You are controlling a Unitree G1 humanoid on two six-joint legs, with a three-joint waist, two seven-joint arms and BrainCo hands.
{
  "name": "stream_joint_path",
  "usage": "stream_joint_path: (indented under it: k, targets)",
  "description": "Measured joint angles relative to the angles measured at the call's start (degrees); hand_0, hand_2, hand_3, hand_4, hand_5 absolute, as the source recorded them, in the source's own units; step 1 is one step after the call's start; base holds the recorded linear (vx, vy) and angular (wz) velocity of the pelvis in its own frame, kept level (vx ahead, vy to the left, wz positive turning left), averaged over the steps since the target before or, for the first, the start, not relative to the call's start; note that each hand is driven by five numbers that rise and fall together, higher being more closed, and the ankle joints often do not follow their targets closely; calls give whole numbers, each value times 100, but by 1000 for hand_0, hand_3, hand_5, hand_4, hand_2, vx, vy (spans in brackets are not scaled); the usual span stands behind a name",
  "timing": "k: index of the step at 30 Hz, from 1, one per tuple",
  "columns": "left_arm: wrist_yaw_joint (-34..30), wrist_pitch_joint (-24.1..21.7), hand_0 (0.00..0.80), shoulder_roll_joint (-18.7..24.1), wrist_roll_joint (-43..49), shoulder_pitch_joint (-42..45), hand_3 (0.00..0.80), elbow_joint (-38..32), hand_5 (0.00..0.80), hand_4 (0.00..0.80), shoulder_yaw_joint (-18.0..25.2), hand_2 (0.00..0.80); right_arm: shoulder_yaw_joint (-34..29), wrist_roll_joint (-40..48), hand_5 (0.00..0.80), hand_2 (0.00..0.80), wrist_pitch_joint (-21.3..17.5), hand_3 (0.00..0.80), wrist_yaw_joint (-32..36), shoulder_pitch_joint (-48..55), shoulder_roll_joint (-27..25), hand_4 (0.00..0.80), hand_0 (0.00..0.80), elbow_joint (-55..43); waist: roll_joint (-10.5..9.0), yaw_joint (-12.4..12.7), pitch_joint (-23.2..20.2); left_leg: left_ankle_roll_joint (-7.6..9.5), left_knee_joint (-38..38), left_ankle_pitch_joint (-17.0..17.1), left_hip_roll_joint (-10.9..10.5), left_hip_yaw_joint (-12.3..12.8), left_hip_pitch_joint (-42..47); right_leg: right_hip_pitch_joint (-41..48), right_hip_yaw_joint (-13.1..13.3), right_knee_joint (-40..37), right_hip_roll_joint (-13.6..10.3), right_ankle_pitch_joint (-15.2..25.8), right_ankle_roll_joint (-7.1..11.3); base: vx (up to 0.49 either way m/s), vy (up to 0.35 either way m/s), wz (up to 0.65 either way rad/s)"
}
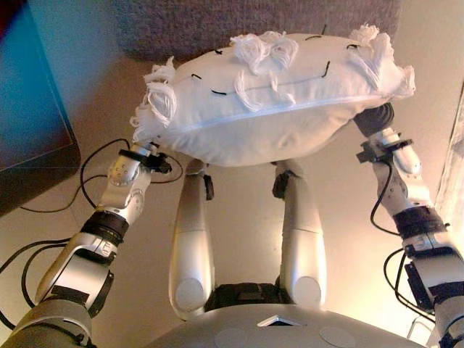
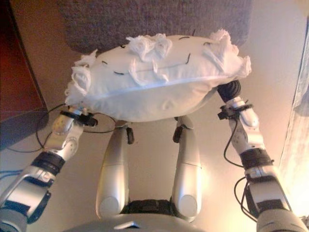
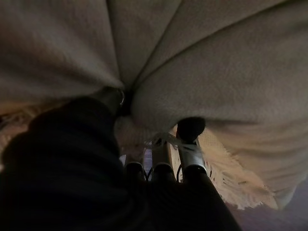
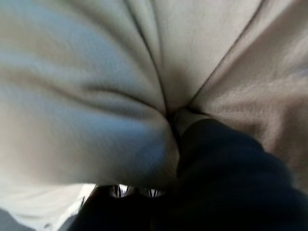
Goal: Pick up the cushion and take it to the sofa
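The light beige floor (image 1: 239, 217) fills most of both eye views. At the top edge lies a grey, coarse-textured rug or upholstered surface (image 1: 217, 25); the pictures do not show which. A dark flat panel (image 1: 29, 94), blue in the left eye view and reddish-brown in the right eye view, occupies the robot's left side of the scene.

The plump white fabric cushion (image 1: 275, 109) with fringe tufts at its corners and short black stitch marks on its top face is raised off the floor, held between the 2 hands and overlapping the near edge of the grey surface in both eye views. A seam runs along its near side. It is approximately level, with the end on the robot's right slightly higher.

The left hand (image 3: 190, 144) is at the cushion's left end, under the tufted corner. In the left wrist view, its dark-tipped fingers press into the fabric and fringe, and the thumb digs into a fold: this hand is gripping the cushion.

The right hand (image 1: 373, 119) is at the cushion's right end, its dark ribbed cover showing just below the corner. In the right wrist view, the cover and thumb push into a deep crease of fabric. The fingers are almost entirely hidden, so their position cannot be determined.
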Motion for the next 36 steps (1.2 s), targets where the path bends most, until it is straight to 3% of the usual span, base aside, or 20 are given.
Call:
stream_joint_path:
  k: [7,13,16,18,23,26,30,32,35,36]
  targets:
    - [249,-59,800,-274,6,622,800,-814,800,800,681,800,-226,-236,800,800,-130,800,-69,621,592,800,800,-776,-45,28,-14,-92,-920,259,-54,-123,1612,1409,-25,-245,48,-224,57,43,-96,17]
    - [282,-194,800,-717,-1,1227,800,-1803,800,800,1155,800,-493,-340,800,800,-159,800,-69,985,657,800,800,-1704,116,104,-135,-95,-1676,365,18,-112,2966,2836,-238,-1042,135,-142,111,114,-90,5]
    - [309,-182,800,-919,-5,1368,800,-2082,800,800,1236,800,-573,-352,800,800,-218,800,-72,1147,650,800,800,-1919,287,183,-309,-104,-1956,387,67,-94,3511,3535,-375,-1502,204,-63,139,214,-116,19]
    - [331,-186,800,-1018,-7,1599,800,-2246,800,800,1257,800,-573,-454,800,800,-218,800,-79,1301,644,800,800,-2051,355,185,-701,-108,-2108,382,86,-88,3755,3930,-477,-1813,248,-60,156,158,-107,28]
    - [335,-183,800,-1054,-6,2019,800,-2355,800,800,1281,800,-545,-564,800,800,-138,800,-99,1414,652,800,800,-2181,382,313,-1324,-114,-2283,376,71,-54,4336,4730,-476,-2328,339,-64,181,87,-86,15]
    - [401,-180,800,-1121,30,2374,800,-2396,800,800,1409,800,-408,-565,800,800,21,800,-95,1605,687,800,800,-2190,353,350,-1457,-127,-2093,363,75,76,4540,4978,-466,-2269,339,-187,158,29,-104,2]
    - [526,-82,800,-1167,103,2874,800,-2388,800,800,1585,800,-185,-570,800,800,206,800,-43,2023,869,800,800,-2190,235,426,-1492,-131,-958,357,78,341,4280,5091,-442,-1758,237,-562,26,50,-68,6]
    - [511,-46,800,-1251,136,2941,800,-2386,800,800,1584,800,-175,-569,800,800,209,800,-26,2238,850,800,800,-2241,304,448,-1560,-134,-797,336,189,517,4191,5052,-511,-1578,286,-642,-53,161,28,20]
    - [532,-47,800,-1330,174,2984,800,-2373,800,800,1567,800,-156,-570,800,800,217,800,-26,2261,760,800,800,-2278,592,465,-1701,-174,-1111,-223,108,486,4197,4817,-484,-1443,406,-648,-59,308,68,-5]
    - [574,-50,800,-1330,202,2967,800,-2356,800,800,1585,800,-136,-577,800,800,242,800,-41,2244,760,800,800,-2274,693,535,-1696,90,-1315,-134,87,425,4245,4738,-394,-1223,504,-652,-79,418,93,-30]
